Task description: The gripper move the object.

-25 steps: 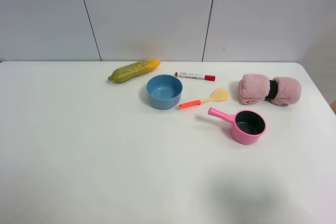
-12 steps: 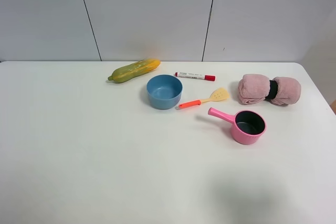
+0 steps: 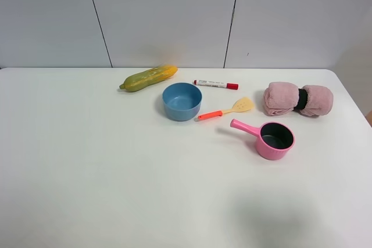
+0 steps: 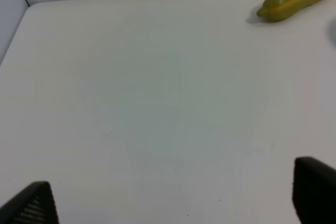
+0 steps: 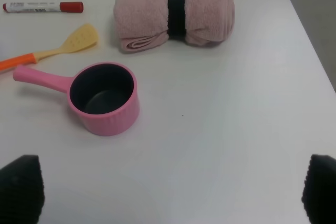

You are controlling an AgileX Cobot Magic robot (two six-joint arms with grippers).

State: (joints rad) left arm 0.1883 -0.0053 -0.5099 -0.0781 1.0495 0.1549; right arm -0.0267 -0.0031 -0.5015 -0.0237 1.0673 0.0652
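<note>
The toy spatula (image 3: 224, 110), with a pale yellow perforated blade and an orange-red handle, lies flat on the white table (image 3: 87, 161) between the blue bowl and the pink saucepan. It also shows in the right wrist view (image 5: 58, 50). Neither arm shows in the exterior high view. My right gripper (image 5: 170, 192) is open and empty, its black fingertips (image 5: 21, 188) wide apart, well short of the saucepan and spatula. My left gripper (image 4: 173, 203) is open and empty over bare table, far from the spatula.
A blue bowl (image 3: 182, 101) sits beside the spatula's handle. A pink saucepan (image 3: 273, 139), a red-capped white marker (image 3: 215, 84), a rolled pink towel (image 3: 297, 99) and a green-yellow toy vegetable (image 3: 149, 78) lie around it. The table's right edge is close to the towel.
</note>
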